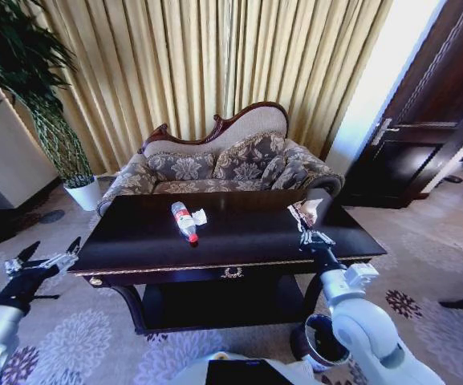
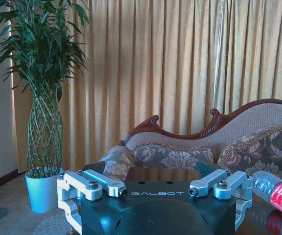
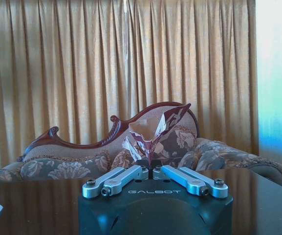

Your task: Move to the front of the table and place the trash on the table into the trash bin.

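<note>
Above the table's point(image 1: 135, 241) right side, right claw point(image 1: 310, 233) clamped on upright wrapper point(image 1: 305, 212).

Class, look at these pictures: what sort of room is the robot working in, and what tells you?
Probably a hotel suite lounge or formal sitting room: an ornate carved sofa behind a dark glossy table, floor-length gold curtains, a patterned carpet and a potted plant.
</note>
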Motion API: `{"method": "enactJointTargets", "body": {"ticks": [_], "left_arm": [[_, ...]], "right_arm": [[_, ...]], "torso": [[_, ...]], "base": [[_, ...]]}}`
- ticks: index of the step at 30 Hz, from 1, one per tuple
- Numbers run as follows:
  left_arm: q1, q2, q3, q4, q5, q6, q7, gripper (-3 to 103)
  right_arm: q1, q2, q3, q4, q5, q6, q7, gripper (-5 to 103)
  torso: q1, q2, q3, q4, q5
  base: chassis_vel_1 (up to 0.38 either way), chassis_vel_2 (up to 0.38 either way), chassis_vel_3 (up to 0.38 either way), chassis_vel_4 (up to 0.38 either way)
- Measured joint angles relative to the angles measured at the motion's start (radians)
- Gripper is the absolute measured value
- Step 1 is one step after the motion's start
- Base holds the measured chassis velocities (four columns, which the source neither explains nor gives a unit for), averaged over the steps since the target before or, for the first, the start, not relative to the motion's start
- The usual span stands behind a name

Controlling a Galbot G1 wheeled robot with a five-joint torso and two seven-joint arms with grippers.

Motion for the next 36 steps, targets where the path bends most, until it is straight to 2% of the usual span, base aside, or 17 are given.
{"method": "enactJointTargets", "body": {"ticks": [15,32,36], "left_arm": [[-0.004,0.011,-0.01,-0.046,0.004,-0.018,0.002,100],[0.002,0.002,-0.011,-0.055,0.006,-0.028,0.017,100],[0.002,-0.002,-0.012,-0.057,0.007,-0.029,0.017,100]], "right_arm": [[-0.024,0.005,-0.021,0.011,-0.012,0.001,0.001,0],[-0.017,0.004,-0.045,-0.007,-0.028,0.004,0.005,0],[-0.006,0.007,-0.048,-0.055,-0.044,0.016,0.009,0]], "torso": [[0.0,0.0,0.0,-0.0002,0.0001],[0.0,0.0,0.0,-0.0001,0.0001],[0.0,0.0,0.0,0.0,0.0]], "base": [[0.02,-0.019,-0.021,0.018],[0.133,-0.137,-0.129,0.131],[0.096,-0.113,-0.1,0.1]]}}
